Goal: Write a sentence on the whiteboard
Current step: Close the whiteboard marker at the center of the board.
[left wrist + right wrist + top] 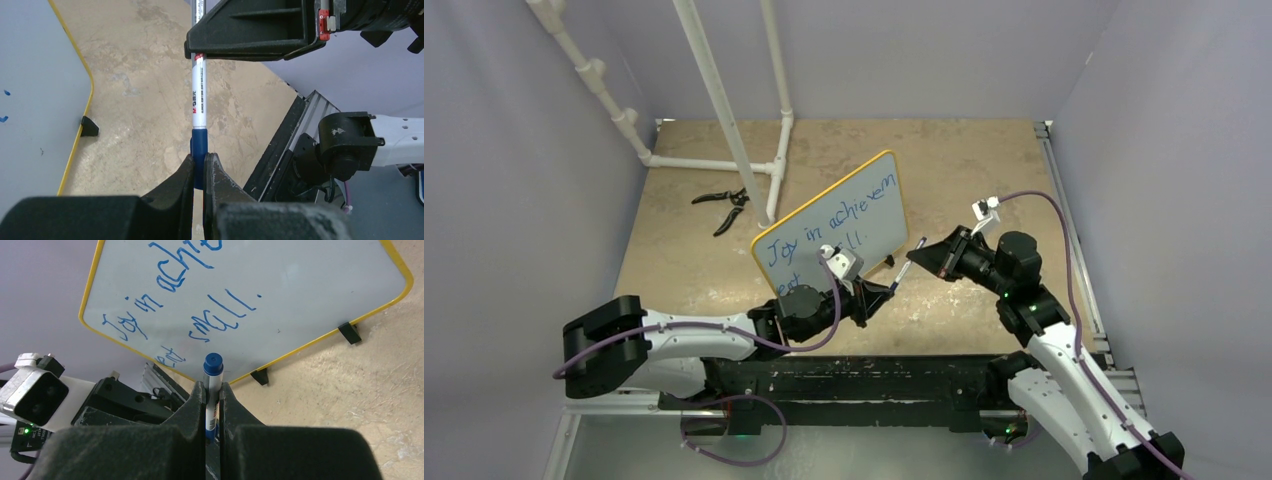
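Observation:
The whiteboard (834,235) stands tilted on small black feet mid-table, yellow-rimmed, and carries the blue sentence (829,222), which reads "Joy in achievem ent small." (175,295). A white marker (905,268) with blue ends spans the gap between both grippers, just right of the board's lower corner. My left gripper (201,165) is shut on the marker's blue end (199,145). My right gripper (212,390) is shut on the marker's white barrel, and the other blue end (213,365) sticks out past its fingers. The marker's writing tip does not show.
Black pliers (721,205) lie at the far left near a white pipe frame (724,120). Grey walls close in on both sides. A metal rail (1069,230) runs along the table's right edge. The board's black foot (89,126) rests on the tan tabletop (145,100).

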Action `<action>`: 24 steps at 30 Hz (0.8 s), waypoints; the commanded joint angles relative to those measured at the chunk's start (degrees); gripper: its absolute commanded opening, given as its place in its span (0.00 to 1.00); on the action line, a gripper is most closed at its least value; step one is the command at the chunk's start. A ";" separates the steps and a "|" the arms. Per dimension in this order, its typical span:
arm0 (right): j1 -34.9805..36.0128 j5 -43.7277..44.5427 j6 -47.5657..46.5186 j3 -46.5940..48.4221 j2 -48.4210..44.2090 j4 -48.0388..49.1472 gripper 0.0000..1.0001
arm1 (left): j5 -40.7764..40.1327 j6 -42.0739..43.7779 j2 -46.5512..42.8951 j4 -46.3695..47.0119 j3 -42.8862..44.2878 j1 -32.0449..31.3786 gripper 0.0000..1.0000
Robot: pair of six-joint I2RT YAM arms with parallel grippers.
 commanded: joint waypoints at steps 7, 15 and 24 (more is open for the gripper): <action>0.47 -4.76 -3.98 -1.91 0.31 -2.01 0.00 | -2.67 3.47 1.66 10.62 6.64 1.32 0.00; 1.15 -5.99 -7.41 -2.78 2.03 -4.66 0.00 | -2.45 5.69 2.37 13.97 7.24 2.13 0.00; 1.93 -0.22 -9.02 -3.47 0.05 -8.76 0.00 | 0.22 6.17 2.99 13.85 8.45 3.65 0.00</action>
